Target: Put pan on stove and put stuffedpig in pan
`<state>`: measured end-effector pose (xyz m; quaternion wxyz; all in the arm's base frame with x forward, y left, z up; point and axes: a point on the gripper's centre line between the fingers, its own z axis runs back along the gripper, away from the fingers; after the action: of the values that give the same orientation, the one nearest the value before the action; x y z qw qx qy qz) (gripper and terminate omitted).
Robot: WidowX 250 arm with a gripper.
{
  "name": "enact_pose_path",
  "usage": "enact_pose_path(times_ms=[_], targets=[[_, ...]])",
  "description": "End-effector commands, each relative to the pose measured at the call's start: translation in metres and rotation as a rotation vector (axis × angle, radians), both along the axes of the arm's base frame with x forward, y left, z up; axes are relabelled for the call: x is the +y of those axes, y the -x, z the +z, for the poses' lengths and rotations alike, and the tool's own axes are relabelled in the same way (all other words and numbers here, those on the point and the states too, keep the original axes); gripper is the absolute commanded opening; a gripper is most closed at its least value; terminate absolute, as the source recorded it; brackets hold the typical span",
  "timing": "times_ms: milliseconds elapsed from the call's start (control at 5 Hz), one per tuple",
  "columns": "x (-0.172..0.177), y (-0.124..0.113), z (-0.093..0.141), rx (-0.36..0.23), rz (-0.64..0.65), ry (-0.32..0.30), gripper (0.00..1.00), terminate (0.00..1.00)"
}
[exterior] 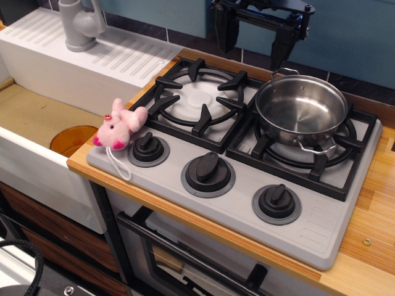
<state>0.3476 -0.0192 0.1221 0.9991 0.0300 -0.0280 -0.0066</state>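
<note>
The shiny steel pan sits on the right burner of the grey stove, its wire handles pointing front and back. The pink stuffedpig lies on the stove's front left corner, next to the left knob, with its white string hanging over the edge. My black gripper hangs open and empty at the top of the view, above and behind the gap between the two burners, just behind the pan.
The left burner grate is bare. A white sink with a grey faucet and an orange drain lies to the left. A wooden counter frames the stove; the oven door is below.
</note>
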Motion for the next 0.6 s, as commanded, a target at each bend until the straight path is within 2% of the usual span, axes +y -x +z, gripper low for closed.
enact_pose_path(times_ms=[0, 400], targets=[[0.0, 0.0, 0.0, 0.0, 0.0, 0.0, 1.0, 0.0], [-0.001, -0.009, -0.027, -0.054, -0.021, 0.04, 1.0, 0.0]])
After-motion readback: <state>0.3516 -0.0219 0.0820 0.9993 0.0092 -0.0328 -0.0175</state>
